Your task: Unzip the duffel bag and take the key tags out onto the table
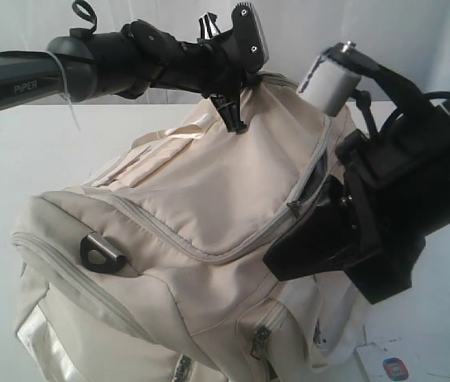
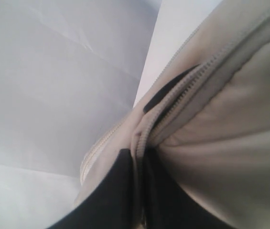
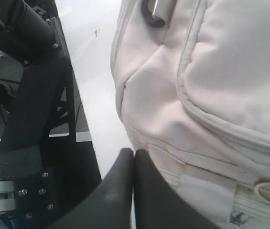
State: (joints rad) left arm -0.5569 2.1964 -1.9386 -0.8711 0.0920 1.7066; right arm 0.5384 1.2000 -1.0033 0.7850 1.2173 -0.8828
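Duffel bag partly behind right tool

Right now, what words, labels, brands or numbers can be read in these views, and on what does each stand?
"PiPER": on the left arm, in the exterior view.
Red-blue logo on the card beside the duffel bag: too blurred to read.
Both wrist views: no text.

Cream bag sits bulky on the white bench, black D-ring on its near end. Top zip is partly open, dark lining showing in the gap.
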